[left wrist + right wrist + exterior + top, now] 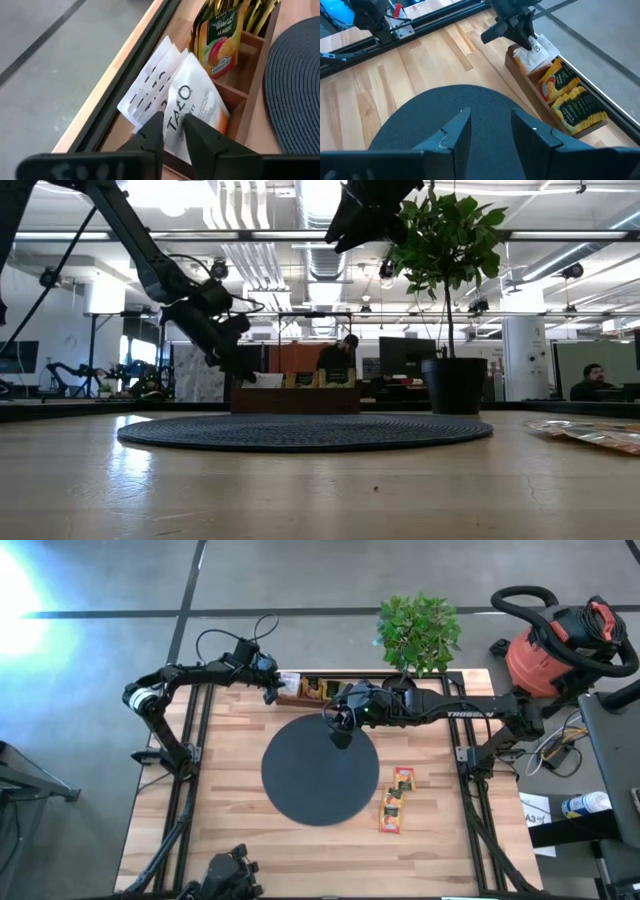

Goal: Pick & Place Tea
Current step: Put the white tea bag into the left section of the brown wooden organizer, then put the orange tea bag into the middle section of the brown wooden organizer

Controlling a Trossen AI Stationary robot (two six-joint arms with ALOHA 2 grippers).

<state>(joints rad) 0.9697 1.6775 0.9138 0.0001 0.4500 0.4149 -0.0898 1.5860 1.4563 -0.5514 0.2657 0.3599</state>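
L gripper [172, 131] hovering at wooden box [555, 95] end slot, jaws parting off white Tazo sachet [192, 107] (place step finishing). R gripper [487, 131] spread, empty, nr box. Next: fetch sachets [395, 802] beyond mat.

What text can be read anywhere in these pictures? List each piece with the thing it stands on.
"TAZO": white sachet in the wooden box, at the left gripper.
"MANGO MAGIC": yellow sachet in the next compartment.
"TROSSEN": right arm, rest blurred.
Print on the dark-faced sachets: too small to read.
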